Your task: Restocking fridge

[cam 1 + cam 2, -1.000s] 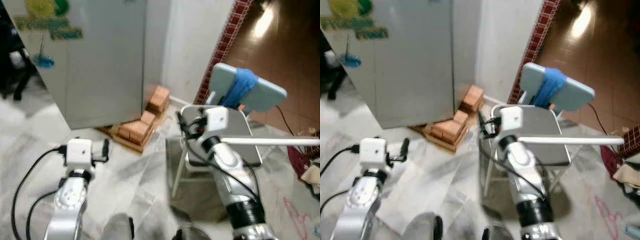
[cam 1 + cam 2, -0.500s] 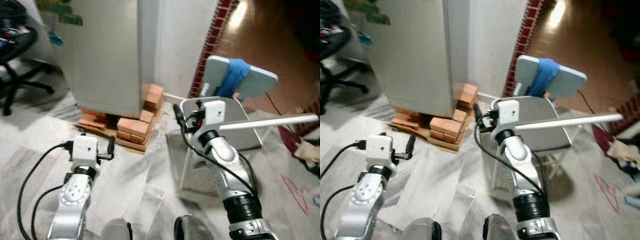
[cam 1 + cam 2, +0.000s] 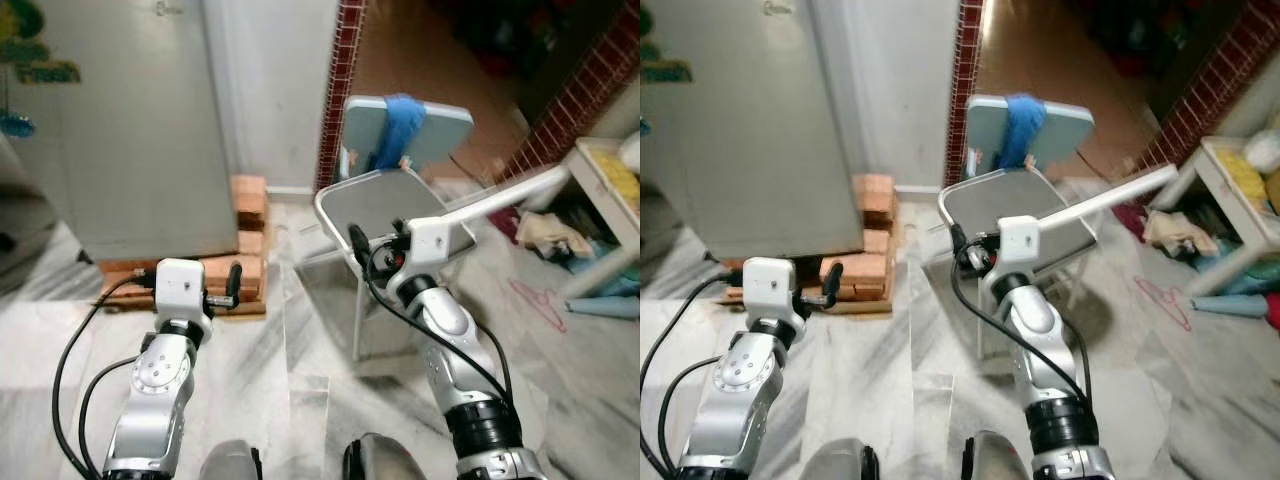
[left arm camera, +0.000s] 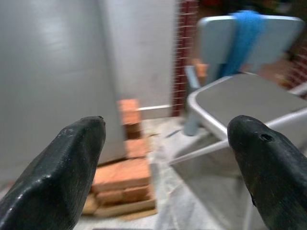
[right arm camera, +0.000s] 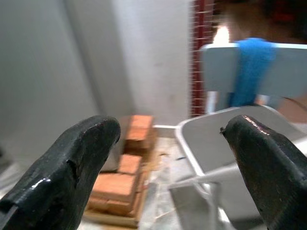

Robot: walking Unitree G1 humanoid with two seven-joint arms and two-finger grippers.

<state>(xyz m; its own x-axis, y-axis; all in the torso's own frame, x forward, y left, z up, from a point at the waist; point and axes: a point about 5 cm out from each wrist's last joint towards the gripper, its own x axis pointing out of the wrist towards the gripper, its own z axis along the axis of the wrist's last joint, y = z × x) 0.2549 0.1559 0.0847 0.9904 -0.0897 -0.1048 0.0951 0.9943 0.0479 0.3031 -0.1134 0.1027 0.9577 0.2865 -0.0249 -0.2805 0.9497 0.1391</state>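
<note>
The grey fridge (image 3: 110, 130) stands at the left with its door closed, resting on orange bricks (image 3: 248, 200) and a wooden pallet. My left gripper (image 3: 234, 280) is held low in front of the bricks, open and empty, and in the left wrist view its fingers (image 4: 72, 167) frame the fridge and bricks. My right gripper (image 3: 357, 240) is raised beside the front edge of a grey chair (image 3: 385, 200). It is open too, with nothing between its fingers (image 5: 72, 167).
A blue cloth (image 3: 400, 125) hangs over the chair's back. A white bar (image 3: 500, 195) slants across by the chair. A red brick pillar (image 3: 340, 90) edges a doorway behind. At the right stand a white shelf (image 3: 600, 170), clothes and a pink hanger (image 3: 535, 300) on the marble floor.
The whole picture has shifted: the camera turned, so the fridge sits further left and the shelf at the right came into view. Both arms have turned too, with grippers open.
</note>
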